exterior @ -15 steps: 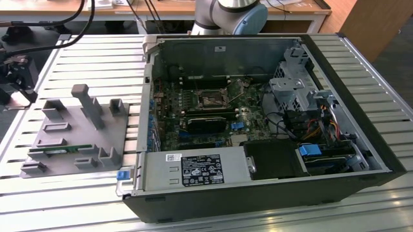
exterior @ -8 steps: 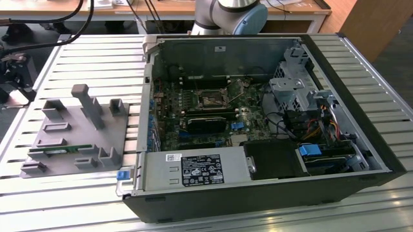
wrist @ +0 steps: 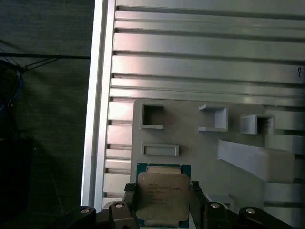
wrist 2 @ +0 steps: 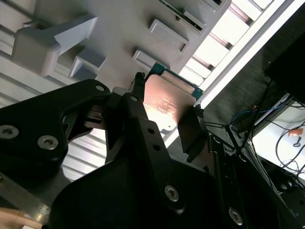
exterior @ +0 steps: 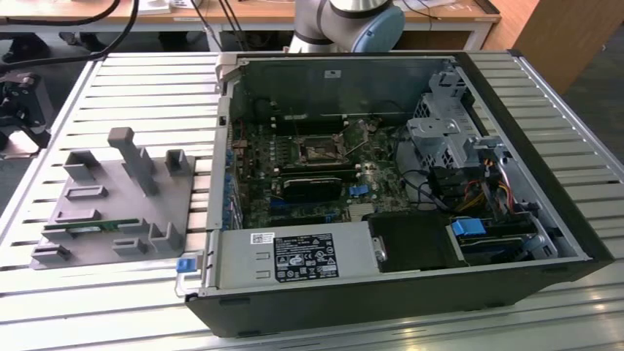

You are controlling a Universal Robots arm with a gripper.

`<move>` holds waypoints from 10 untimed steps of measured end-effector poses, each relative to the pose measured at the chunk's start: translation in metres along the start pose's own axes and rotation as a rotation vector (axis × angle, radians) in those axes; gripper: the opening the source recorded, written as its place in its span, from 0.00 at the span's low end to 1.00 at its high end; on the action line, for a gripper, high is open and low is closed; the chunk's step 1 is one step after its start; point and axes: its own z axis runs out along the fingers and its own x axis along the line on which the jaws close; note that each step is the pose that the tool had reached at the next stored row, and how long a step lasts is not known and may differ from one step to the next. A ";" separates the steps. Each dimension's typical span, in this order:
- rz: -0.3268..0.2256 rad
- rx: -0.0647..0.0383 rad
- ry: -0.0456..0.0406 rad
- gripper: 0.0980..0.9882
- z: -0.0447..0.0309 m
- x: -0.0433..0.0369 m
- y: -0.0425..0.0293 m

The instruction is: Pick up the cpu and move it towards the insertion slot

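First wrist view: pincer (wrist: 163, 191) clenched on the cpu (wrist: 162, 207); grey fixture (wrist: 190, 143) lies beneath them.

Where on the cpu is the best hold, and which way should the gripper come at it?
Pinch the cpu by two opposite side edges, coming straight onto its flat top: it is a thin square, so only the rim offers purchase. The gripper has its fingers against those edges.

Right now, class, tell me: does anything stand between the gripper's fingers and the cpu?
Nothing visible does. In both wrist views the fingers sit directly against two opposite edges of the cpu, with no object between them, above the grey fixture.
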 end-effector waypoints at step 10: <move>0.000 0.000 -0.0001 0.48 -0.0108 0.0000 0.0014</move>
